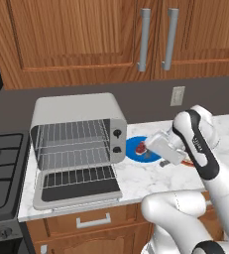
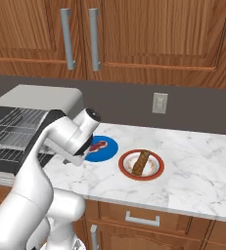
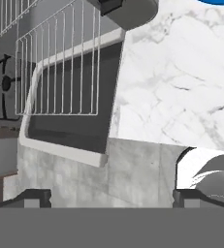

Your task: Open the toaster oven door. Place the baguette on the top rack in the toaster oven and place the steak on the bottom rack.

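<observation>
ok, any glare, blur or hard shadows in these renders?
Left base view: even light, no glare on the toaster oven door, slight softness. Right base view: faint shadow under the arm on the counter. Hand view: sharp bottom rack, no blur.

— What's up on the wall?
— Brown wooden cabinets (image 1: 76,34) with long grey handles (image 1: 143,39), above a dark grey backsplash (image 2: 192,105) with a pale outlet (image 2: 159,103).
— And lower down?
— A white marble counter (image 2: 197,166) over wooden drawers (image 2: 144,217) — a black stove (image 1: 2,163) sits at its left end.
</observation>
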Controlling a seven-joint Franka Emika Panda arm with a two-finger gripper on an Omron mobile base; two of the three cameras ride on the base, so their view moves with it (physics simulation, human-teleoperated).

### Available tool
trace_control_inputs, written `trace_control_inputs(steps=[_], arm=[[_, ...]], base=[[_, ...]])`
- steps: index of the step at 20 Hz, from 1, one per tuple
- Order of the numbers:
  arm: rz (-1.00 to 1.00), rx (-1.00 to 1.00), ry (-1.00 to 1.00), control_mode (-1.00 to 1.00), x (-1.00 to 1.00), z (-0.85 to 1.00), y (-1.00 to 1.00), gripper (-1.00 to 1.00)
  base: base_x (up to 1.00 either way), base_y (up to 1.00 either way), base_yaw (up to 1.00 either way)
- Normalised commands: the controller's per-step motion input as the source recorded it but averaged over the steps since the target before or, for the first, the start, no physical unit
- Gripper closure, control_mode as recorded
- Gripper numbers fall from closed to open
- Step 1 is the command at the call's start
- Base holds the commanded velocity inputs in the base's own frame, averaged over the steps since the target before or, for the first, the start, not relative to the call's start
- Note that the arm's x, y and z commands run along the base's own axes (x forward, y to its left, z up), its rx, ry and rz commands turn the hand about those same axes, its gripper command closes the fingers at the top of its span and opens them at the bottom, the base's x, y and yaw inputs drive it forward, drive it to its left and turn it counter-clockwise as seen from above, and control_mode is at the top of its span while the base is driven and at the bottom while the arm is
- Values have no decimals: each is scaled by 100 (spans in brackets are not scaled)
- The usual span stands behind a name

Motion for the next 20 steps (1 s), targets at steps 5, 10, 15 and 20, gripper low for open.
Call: trace_control_inputs(steps=[5, 10, 15, 20], arm=[[0, -10, 15, -100, 0, 25, -23, -100], [4, -6, -5, -100, -7, 13, -41, -100], [6, -2, -11, -100, 1, -5, -23, -100], [3, 0, -6, -100, 25, -17, -2, -100]], base=[[0, 0, 0], [0, 0, 0], [0, 0, 0], [0, 0, 0]])
